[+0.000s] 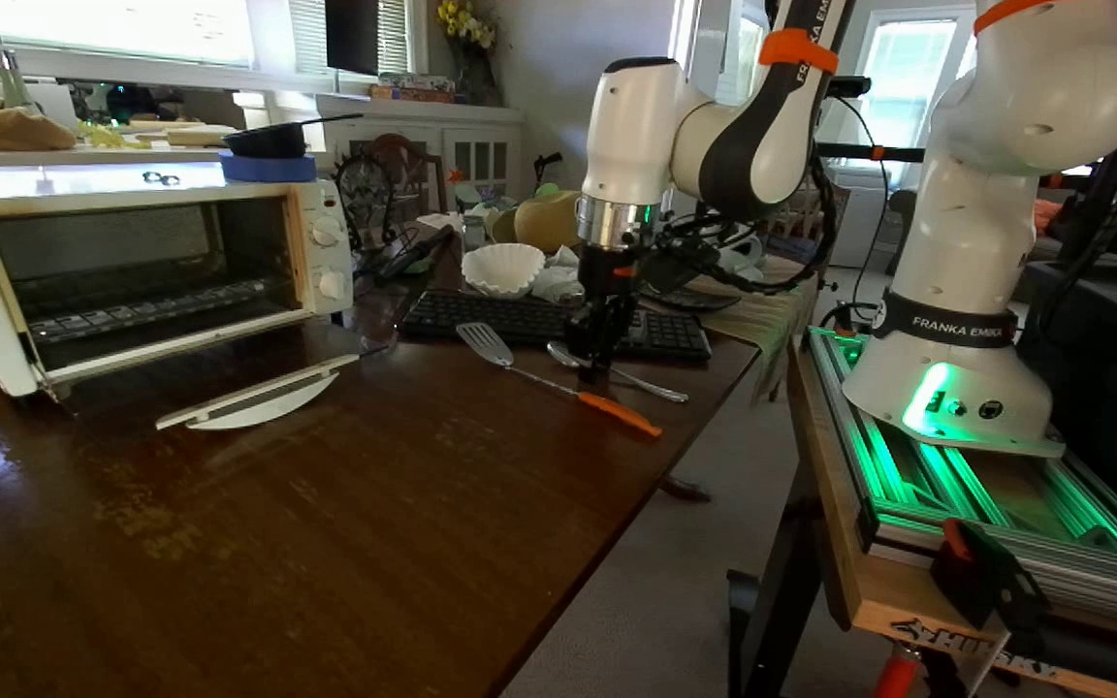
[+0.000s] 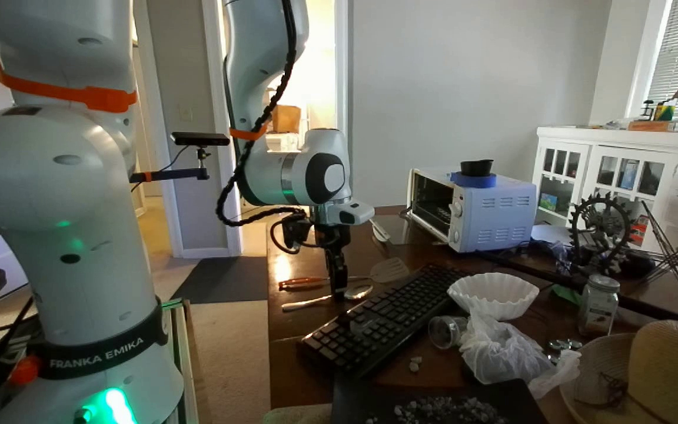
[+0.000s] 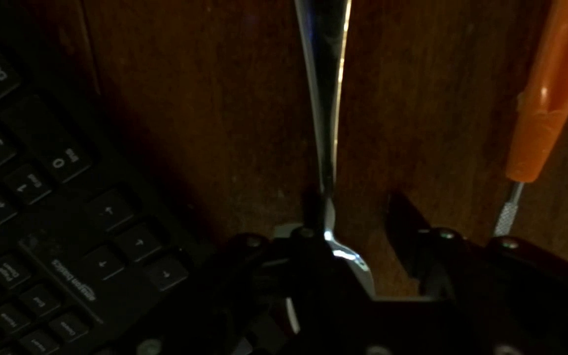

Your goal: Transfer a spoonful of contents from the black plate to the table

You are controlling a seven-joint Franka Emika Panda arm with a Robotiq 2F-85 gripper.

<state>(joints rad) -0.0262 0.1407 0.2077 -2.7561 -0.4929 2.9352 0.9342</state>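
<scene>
Beside the keyboard (image 2: 383,318), half-parted jaws straddle a spoon (image 3: 326,140) on the desk (image 1: 345,543), not yet gripping it. Across the keyboard, pale bits (image 2: 442,409) lie on the black plate (image 2: 356,398); lifting, scooping and tipping apparently all remain.

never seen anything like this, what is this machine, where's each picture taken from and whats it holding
The white machine is a robot arm, standing beside a brown wooden table and reaching over it. Two pictures look on from outside, from different places; the close-up is taken from the arm's wrist, facing down. On the table are a spoon, an orange-handled spatula, a keyboard and a white toaster oven, among other things. An exterior view also shows a black plate with greyish lumps. Nothing looks gripped yet: the jaws stand open, with the spoon's neck between them, nearer one side.
</scene>
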